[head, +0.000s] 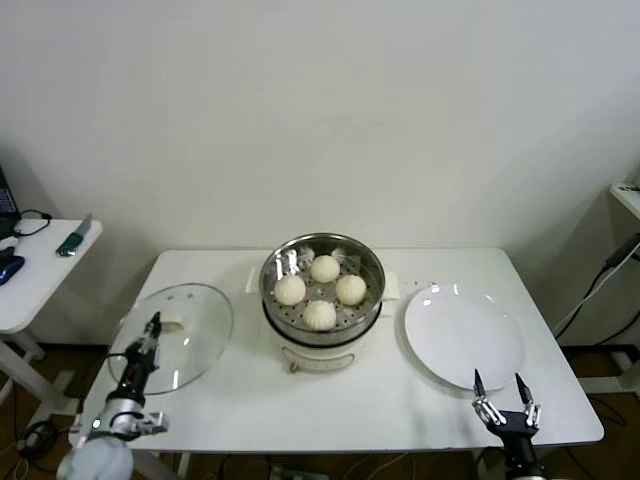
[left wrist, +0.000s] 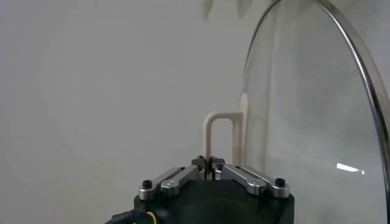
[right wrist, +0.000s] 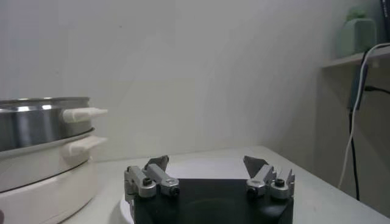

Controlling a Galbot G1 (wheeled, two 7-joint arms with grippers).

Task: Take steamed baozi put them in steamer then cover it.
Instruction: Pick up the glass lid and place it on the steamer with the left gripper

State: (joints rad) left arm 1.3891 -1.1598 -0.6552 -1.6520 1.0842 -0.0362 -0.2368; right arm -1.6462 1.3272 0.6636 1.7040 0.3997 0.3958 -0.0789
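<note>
On the white table (head: 220,400), four baozi (head: 319,314) fill one steamer (head: 370,262); left claw (head: 153,327) grips the cover (head: 200,345), right claw (head: 506,394) gapes.

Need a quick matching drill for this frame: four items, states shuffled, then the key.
1. buns
2. lid
3. plate
4. right gripper

a. bare, right of the steamer
b. open, at the table's near edge
c. all four in the steamer
d. handle pinched by the shut left gripper

Pairs: 1-c, 2-d, 3-a, 4-b
</note>
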